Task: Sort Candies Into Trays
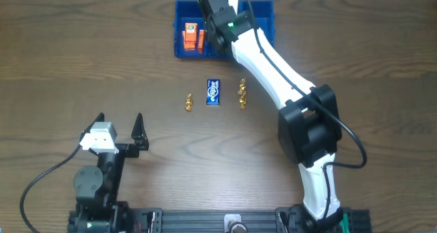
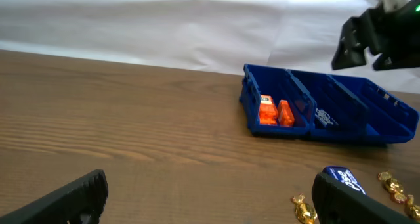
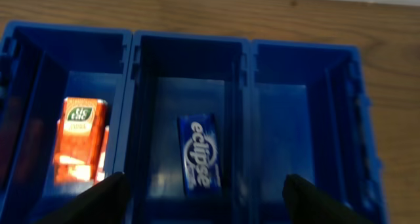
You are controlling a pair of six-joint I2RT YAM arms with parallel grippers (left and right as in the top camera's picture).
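Right wrist view: the right hand point(image 3: 203, 184) hangs over the blue tray point(image 3: 190, 39), with its two fingers spread wide and nothing held between them.
Left hand: the left hand point(image 1: 120, 127) is held high over the tabletop point(image 1: 82, 48) near its own arm's base, well apart from the tray. Its fingers are wide apart and it grips nothing.
Under the right hand: a blue pack point(image 3: 199, 152) lies flat in the tray's middle compartment.
Neighbouring compartment: orange boxes point(image 3: 80, 138) sit in the end compartment beside it, the tray's left end in the top view.
Tray: three compartments stand side by side at the far side of the tabletop.
Loose on the wood: a second blue pack point(image 1: 214, 91) lies between the tray and the arms' bases. A single gold candy point(image 1: 190, 102) is near it on its left, and a cluster of gold candies point(image 1: 242, 93) is near it on its right. Neither touches the pack.
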